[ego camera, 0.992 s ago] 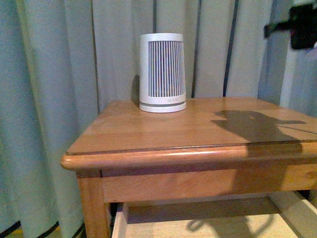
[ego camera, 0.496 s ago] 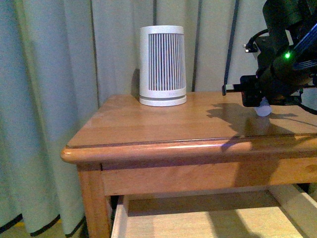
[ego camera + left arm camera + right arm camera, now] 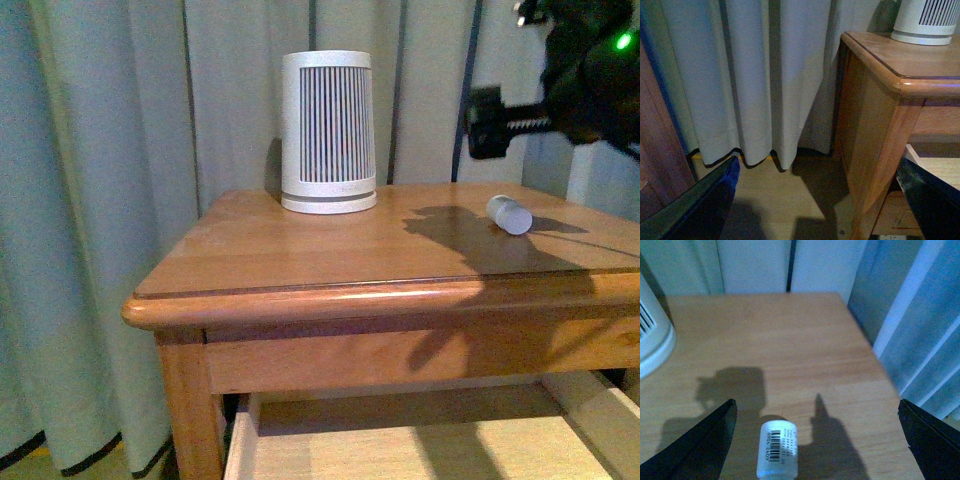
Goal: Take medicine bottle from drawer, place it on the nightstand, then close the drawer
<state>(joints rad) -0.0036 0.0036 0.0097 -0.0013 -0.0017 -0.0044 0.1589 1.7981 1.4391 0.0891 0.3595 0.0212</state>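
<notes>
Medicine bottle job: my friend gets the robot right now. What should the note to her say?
The left gripper: fingers open, empty, low beside the nightstand.
The right gripper: fingers open, empty, raised over the medicine bottle.
The medicine bottle lies on its side on the nightstand top.
Done: bottle out and placed.
Left to do: push the open drawer shut.
</notes>
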